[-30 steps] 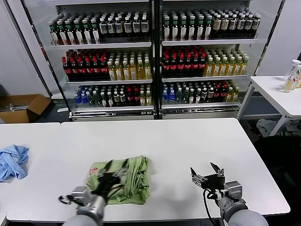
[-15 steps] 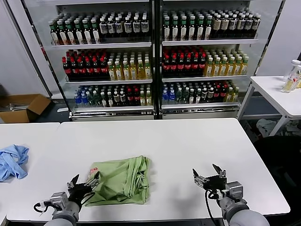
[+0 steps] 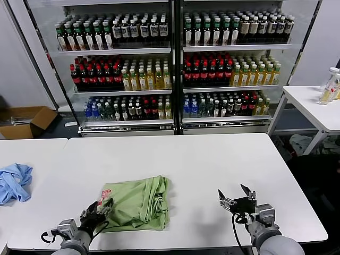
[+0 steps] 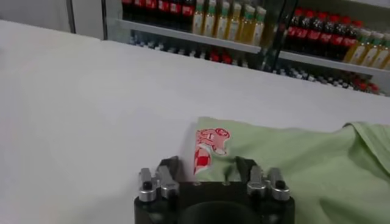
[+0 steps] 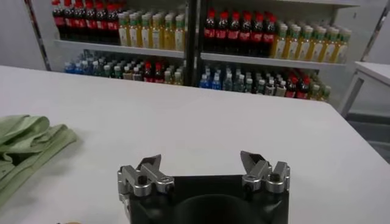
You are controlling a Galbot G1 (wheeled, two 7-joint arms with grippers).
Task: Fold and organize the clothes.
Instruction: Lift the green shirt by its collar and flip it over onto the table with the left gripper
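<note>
The light green shirt [image 3: 137, 203] lies folded in a rough square on the white table [image 3: 196, 164], near its front edge, with the red-and-white checkered heart print [image 3: 104, 194] at its left corner. My left gripper [image 3: 99, 210] is open and empty, low at the shirt's front left corner, next to the print. In the left wrist view the print [image 4: 207, 146] lies just beyond the spread jaws, with the shirt [image 4: 304, 164] behind. My right gripper [image 3: 236, 196] is open and empty, apart from the shirt to the right. The shirt's edge [image 5: 24, 146] shows in the right wrist view.
A smaller light blue garment [image 3: 13, 180] lies crumpled on the adjoining table at the far left. Shelves of bottles [image 3: 170, 69] stand behind the table. A second white table [image 3: 313, 103] is at the right, a cardboard box [image 3: 24, 121] on the floor at the left.
My left gripper came off the shirt's top, drew back to the front left, then edged forward to the shirt's corner. The right gripper barely moved.
</note>
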